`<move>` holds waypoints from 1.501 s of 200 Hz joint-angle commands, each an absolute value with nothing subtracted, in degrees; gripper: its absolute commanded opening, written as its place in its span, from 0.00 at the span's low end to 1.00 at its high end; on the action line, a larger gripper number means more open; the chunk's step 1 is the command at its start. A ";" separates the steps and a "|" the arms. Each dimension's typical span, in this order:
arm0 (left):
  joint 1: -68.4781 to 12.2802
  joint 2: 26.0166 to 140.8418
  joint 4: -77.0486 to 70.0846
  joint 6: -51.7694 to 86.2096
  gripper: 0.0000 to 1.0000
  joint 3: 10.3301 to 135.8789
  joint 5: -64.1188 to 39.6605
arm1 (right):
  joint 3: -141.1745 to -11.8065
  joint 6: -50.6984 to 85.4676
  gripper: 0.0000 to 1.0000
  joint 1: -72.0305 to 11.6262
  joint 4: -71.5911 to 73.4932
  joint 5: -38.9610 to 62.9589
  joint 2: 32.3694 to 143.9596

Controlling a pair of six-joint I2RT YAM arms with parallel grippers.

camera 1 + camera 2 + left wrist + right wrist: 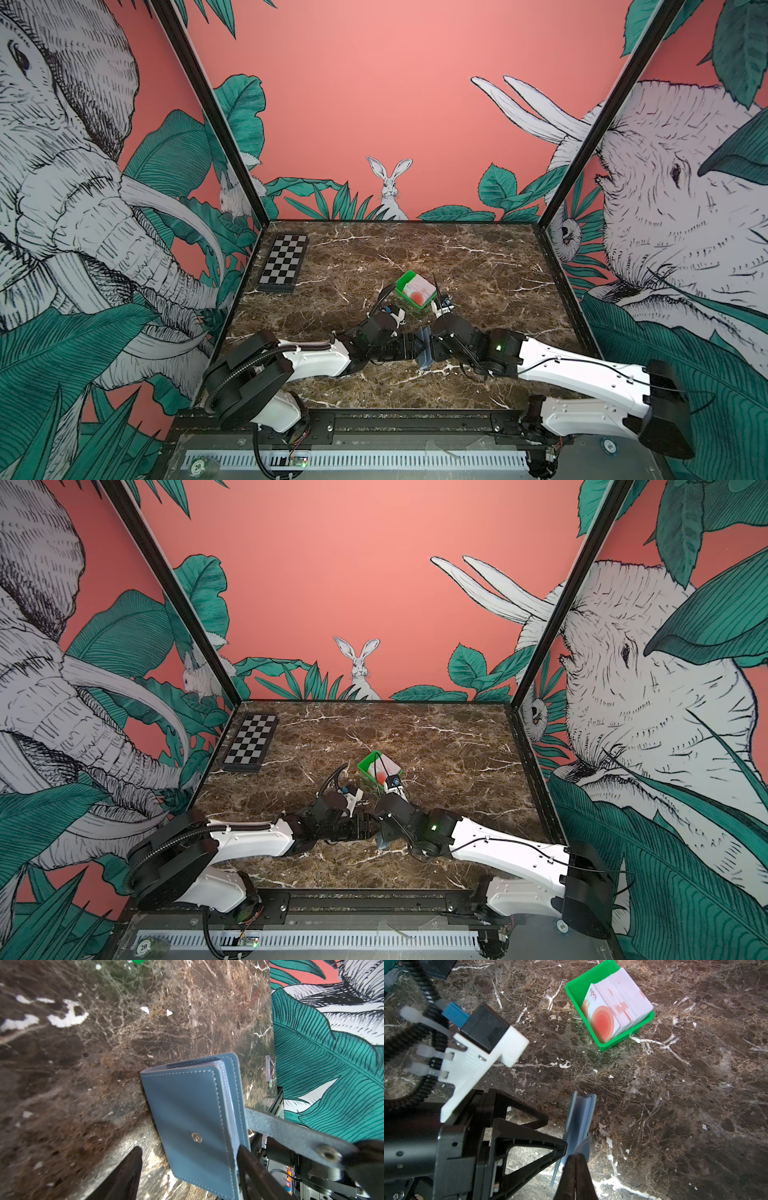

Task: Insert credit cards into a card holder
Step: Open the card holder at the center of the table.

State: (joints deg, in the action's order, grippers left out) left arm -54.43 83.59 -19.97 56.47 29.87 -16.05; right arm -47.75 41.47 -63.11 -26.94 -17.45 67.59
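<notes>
The slate-blue card holder is held up on edge above the front middle of the table, between both arms. My right gripper is shut on its snap tab, which is pulled out sideways. My left gripper is open. One of its fingertips touches the holder's front cover and the other stands apart from it. The credit cards, pale pink with a red-orange circle, are stacked upright in a green tray further back.
The green tray sits just beyond both wrists. A checkerboard lies at the back left corner. Patterned walls close the table on three sides.
</notes>
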 commanded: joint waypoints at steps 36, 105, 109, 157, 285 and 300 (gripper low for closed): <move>-54.13 84.34 -20.63 56.57 0.73 30.78 -16.70 | -50.01 40.75 0.00 -63.64 -26.89 -18.64 67.13; -54.06 81.81 -17.63 55.99 0.64 29.97 -14.25 | -48.94 41.44 0.00 -63.72 -28.33 -20.56 68.11; -54.05 81.41 -17.28 55.85 0.64 29.89 -14.03 | -48.60 41.48 0.00 -63.72 -28.14 -20.67 68.16; -53.58 79.93 -15.96 55.45 0.54 29.01 -13.65 | -45.67 42.72 0.10 -63.72 -26.16 -20.77 70.12; -52.38 78.93 -18.90 57.25 0.37 25.93 -13.88 | -44.44 44.65 0.11 -63.14 -14.78 -12.58 81.57; -52.38 78.41 -18.90 57.30 0.37 25.67 -13.80 | -43.59 44.89 0.11 -62.73 -11.60 -10.92 83.07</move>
